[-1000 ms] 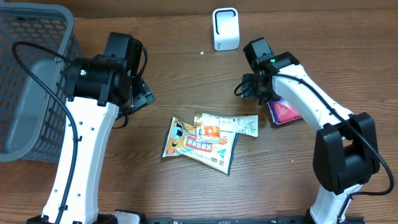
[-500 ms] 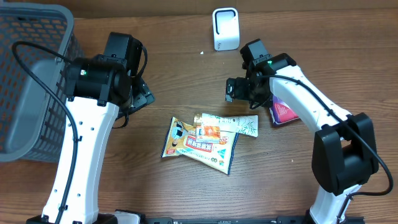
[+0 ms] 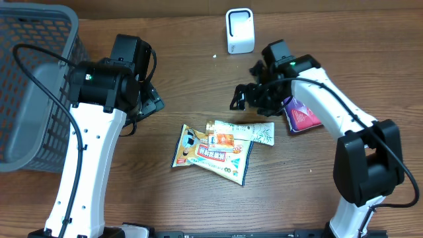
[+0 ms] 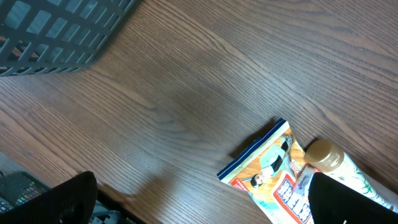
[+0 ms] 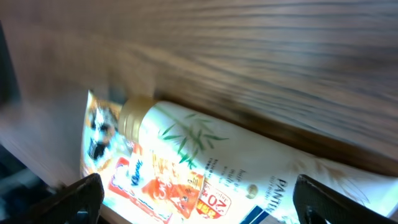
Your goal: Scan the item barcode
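The right hand [image 3: 246,92] hangs over the table [image 3: 317,198]. Its fingers [image 5: 78,198] are wide apart and hold nothing. The tube [image 3: 246,131] lies flat on the table just at the hand's 6 o'clock. It does not touch the hand. In the right wrist view the tube lies below, between the two fingers. Its cap end touches a snack bag [image 3: 210,155] at the tube's 7 o'clock. A purple pack [image 3: 303,119] lies at the hand's 4 o'clock. The scanner [image 3: 239,30] stands at the hand's 12 o'clock, well apart. The left hand [image 3: 149,102] is at the tube's 9 o'clock, far off, also open and empty. A basket [image 3: 39,39] sits beyond it.
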Robot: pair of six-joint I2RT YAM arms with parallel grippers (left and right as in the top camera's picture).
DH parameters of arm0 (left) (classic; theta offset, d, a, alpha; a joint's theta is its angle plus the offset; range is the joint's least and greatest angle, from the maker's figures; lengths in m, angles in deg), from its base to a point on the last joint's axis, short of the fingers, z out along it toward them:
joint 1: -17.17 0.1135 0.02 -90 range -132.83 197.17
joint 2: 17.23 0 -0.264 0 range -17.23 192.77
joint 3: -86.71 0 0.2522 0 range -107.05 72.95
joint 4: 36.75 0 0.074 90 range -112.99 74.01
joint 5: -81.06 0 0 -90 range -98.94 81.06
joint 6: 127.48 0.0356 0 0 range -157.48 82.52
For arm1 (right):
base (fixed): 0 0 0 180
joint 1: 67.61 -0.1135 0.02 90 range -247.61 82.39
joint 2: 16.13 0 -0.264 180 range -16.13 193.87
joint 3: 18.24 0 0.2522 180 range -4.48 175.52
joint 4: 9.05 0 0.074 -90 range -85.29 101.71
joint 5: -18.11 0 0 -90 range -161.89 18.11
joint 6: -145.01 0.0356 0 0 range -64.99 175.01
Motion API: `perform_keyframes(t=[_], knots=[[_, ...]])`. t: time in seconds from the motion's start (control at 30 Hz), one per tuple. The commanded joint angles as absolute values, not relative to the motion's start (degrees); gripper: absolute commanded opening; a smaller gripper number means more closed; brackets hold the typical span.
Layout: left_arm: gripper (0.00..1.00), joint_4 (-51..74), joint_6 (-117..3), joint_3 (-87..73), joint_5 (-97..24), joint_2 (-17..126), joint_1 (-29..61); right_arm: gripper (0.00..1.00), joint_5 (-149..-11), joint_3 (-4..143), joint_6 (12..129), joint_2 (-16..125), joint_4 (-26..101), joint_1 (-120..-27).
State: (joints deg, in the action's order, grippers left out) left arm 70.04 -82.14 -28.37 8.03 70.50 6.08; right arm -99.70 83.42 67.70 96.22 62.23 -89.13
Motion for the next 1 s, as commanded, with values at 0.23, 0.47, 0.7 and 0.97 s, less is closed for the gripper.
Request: perform_keyframes(t=[0.23, 0.47, 0.7, 0.97], knots=[[1.0, 69.94, -82.71, -29.42, 9.06, 70.52, 6.3, 0.99, -87.14, 80.93, 46.06, 95.13, 61.22, -98.33], [1.0, 69.94, -82.71, -29.42, 9.06, 70.52, 6.3, 0.99, -80.97, 78.65, 41.07, 95.28, 60.2, -101.47], [1.0, 69.94, -82.71, -29.42, 9.06, 70.52, 6.3, 0.79, -79.62, 75.35, 36.68, 95.81, 57.88, -100.93], [1.0, 69.94, -82.71, -29.42, 9.06, 70.52, 6.3, 0.59, -79.44, 74.48, 36.11, 98.95, 57.66, -100.93]])
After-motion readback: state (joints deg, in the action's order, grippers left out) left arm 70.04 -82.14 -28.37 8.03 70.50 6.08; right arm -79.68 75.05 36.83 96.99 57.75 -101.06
